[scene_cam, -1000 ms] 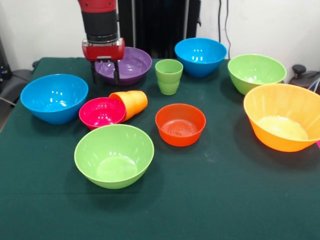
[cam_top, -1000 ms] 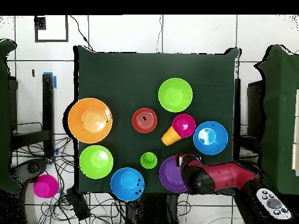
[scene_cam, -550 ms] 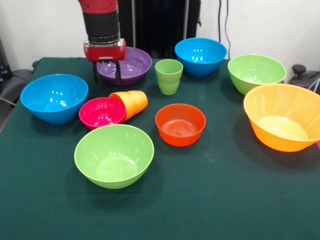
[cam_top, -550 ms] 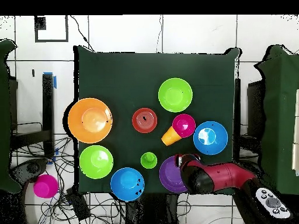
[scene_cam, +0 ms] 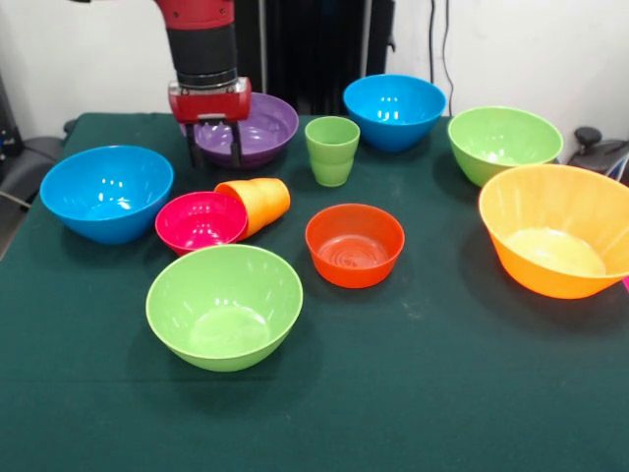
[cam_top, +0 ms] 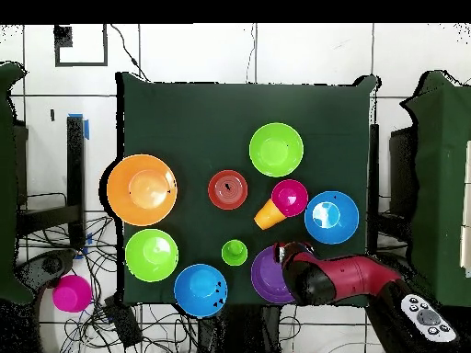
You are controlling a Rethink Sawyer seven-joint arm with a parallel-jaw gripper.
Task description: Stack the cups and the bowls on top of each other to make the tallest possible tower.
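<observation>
My gripper (scene_cam: 213, 155) hangs open and empty over the near rim of the purple bowl (scene_cam: 257, 126), just behind the orange cup (scene_cam: 259, 203). That cup lies on its side, its mouth against the small magenta bowl (scene_cam: 200, 220). The light green cup (scene_cam: 331, 149) stands upright beside the purple bowl. An orange-red bowl (scene_cam: 354, 244) sits mid-table. Blue bowls (scene_cam: 106, 192) (scene_cam: 394, 109), green bowls (scene_cam: 224, 305) (scene_cam: 503, 143) and a large orange bowl (scene_cam: 557, 228) stand apart. From overhead the gripper (cam_top: 288, 251) is between the purple bowl (cam_top: 268, 274) and the magenta bowl (cam_top: 290, 197).
All bowls rest upright on the dark green table (scene_cam: 413, 393). A magenta bowl (cam_top: 70, 293) lies off the table on the floor among cables. The table's edges (cam_top: 120, 138) are close to the outer bowls.
The gripper has shifted slightly right in the front view, along the purple bowl's rim. No cup or bowl has moved.
</observation>
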